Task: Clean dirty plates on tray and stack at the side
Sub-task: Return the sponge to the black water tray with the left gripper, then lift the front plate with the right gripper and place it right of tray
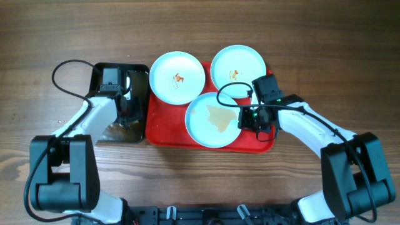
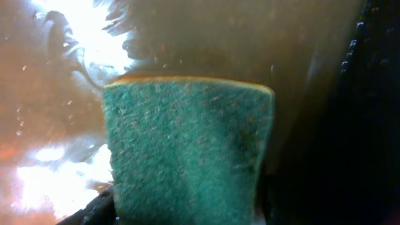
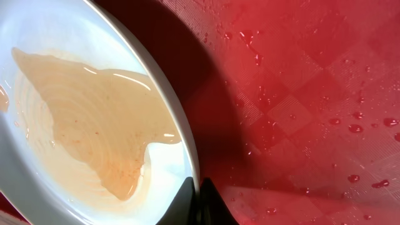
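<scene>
Three pale plates are at the red tray (image 1: 164,134). The back left plate (image 1: 177,77) and back right plate (image 1: 237,67) each have a small orange-red smear. The front plate (image 1: 214,119) holds a pool of brownish water and is tilted, its right rim lifted. My right gripper (image 1: 249,117) is shut on that rim; the right wrist view shows the plate (image 3: 75,131) pinched between my fingers (image 3: 199,197) above the wet tray (image 3: 300,106). My left gripper (image 1: 127,106) is in the black tray (image 1: 100,74), shut on a green sponge (image 2: 187,150) over brown water.
The black tray sits directly left of the red tray on the wooden table (image 1: 325,37). A black cable (image 1: 65,78) loops left of the black tray. Another cable (image 1: 234,90) arcs over the front and back right plates.
</scene>
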